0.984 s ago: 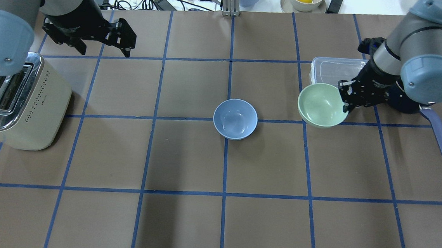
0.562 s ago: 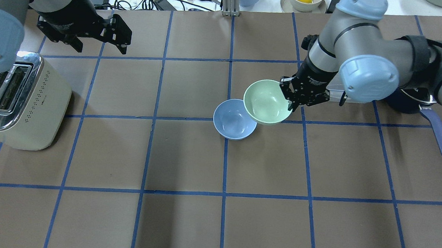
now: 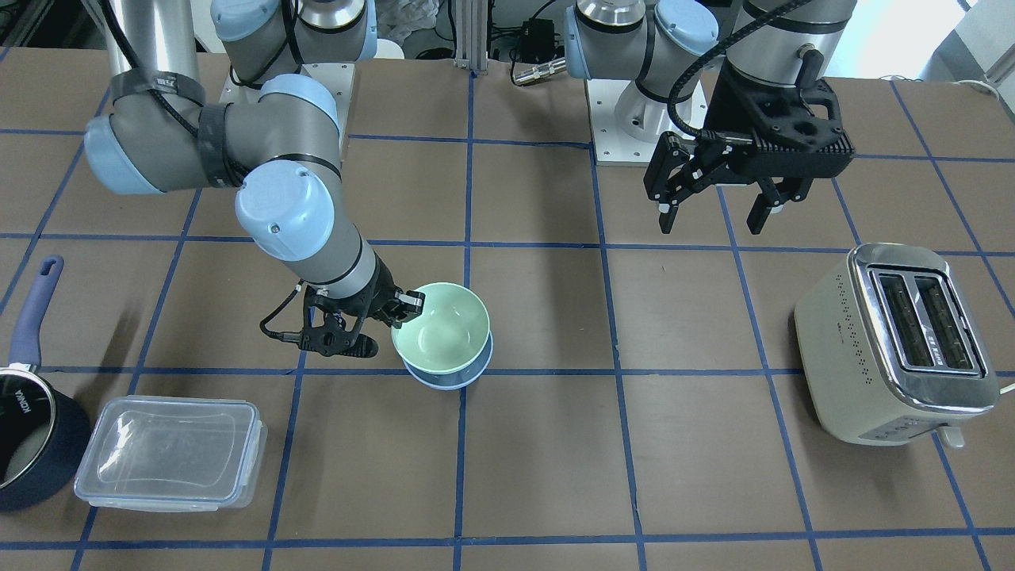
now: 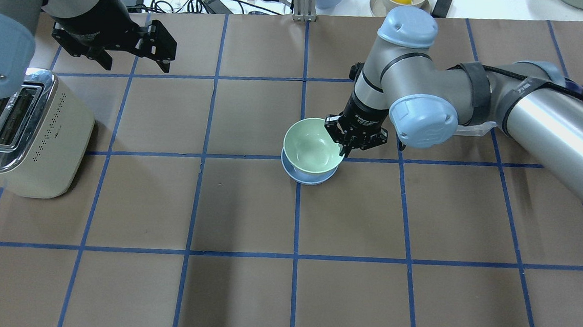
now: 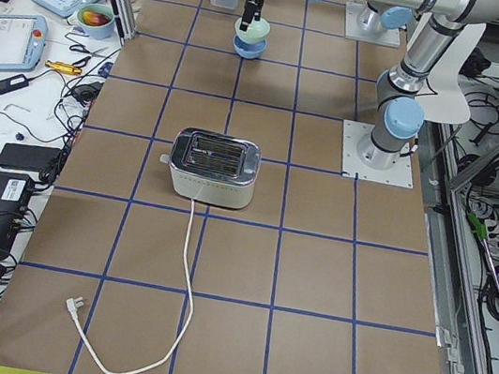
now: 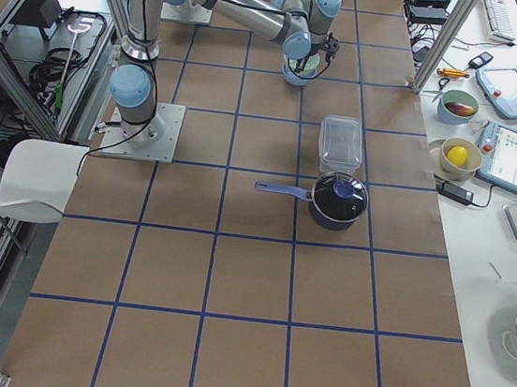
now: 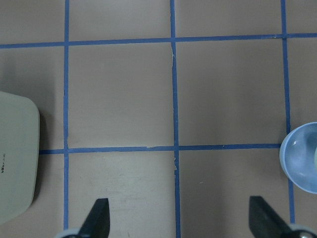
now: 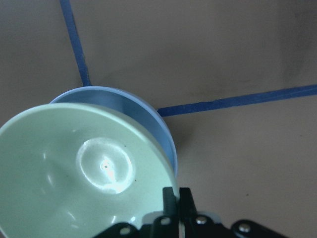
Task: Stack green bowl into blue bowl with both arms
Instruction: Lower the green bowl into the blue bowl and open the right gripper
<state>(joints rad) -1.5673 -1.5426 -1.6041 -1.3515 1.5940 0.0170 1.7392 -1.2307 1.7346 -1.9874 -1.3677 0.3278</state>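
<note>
Front opposes overhead; sides look along table (image 5: 245,272); wrist cameras close, sharing blue bowl (image 7: 299,157).

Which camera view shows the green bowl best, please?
Exterior front-facing: the green bowl shows whole, rim pinched by the right gripper, over the blue bowl. Overhead is nearly as clear; the right wrist view crops it; both side views make it tiny; the left wrist view catches only the blue bowl's edge.
</note>
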